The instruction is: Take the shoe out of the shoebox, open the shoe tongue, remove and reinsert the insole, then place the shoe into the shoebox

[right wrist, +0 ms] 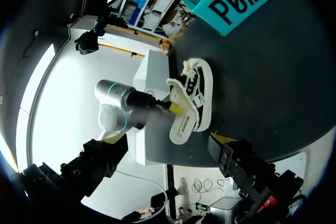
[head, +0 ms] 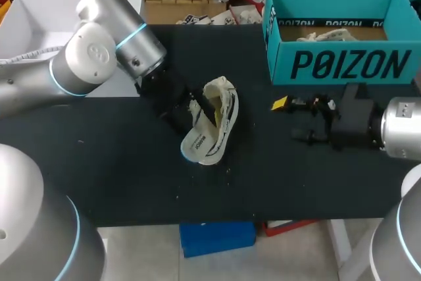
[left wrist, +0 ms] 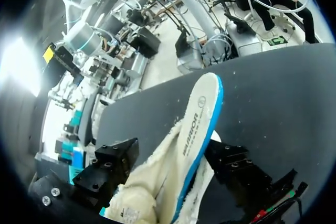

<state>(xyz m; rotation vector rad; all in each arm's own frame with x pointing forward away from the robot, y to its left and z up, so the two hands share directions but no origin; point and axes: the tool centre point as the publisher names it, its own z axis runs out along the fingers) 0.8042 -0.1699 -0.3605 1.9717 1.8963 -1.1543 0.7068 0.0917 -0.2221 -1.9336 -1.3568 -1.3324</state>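
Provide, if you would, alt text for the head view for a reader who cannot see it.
The left end effector grips a cream shoe lying on its side mid-table, its insole sticking partway out. The right end effector hovers open and empty in front of an open teal shoebox at the far right of the black table.

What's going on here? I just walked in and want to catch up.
The left gripper has its jaws closed on the insole, which sticks partly out of the cream shoe lying on the black table. The right gripper hovers empty, jaws open, in front of the open teal shoebox. The shoe is out; the insole step is under way.
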